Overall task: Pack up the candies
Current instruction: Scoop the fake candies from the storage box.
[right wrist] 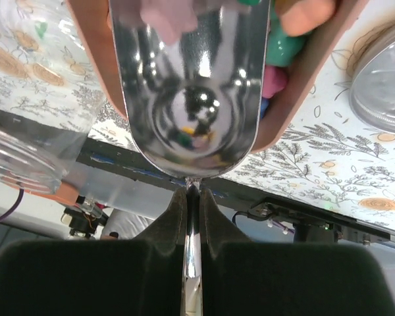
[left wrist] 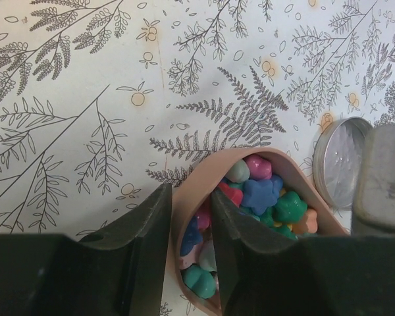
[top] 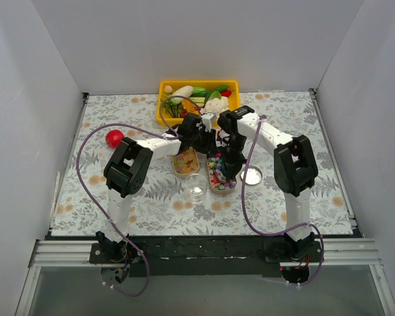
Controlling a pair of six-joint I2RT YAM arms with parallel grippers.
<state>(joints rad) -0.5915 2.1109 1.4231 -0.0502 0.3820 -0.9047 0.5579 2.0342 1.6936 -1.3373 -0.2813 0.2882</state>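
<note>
Pastel candies fill a tan dish mid-table, and orange-tan candies lie in a second tan dish to its left. My left gripper is closing on the pastel dish's rim, one finger outside it and one among the candies. My right gripper is shut on the handle of a metal scoop. The scoop's bowl lies over the pastel dish, with a pink candy at its far lip. In the top view both grippers, left and right, meet over the dishes.
An empty clear jar stands just in front of the dishes, also in the right wrist view. Its round metal lid lies right of the pastel dish. A yellow bin of toy vegetables sits at the back, a red ball at the left.
</note>
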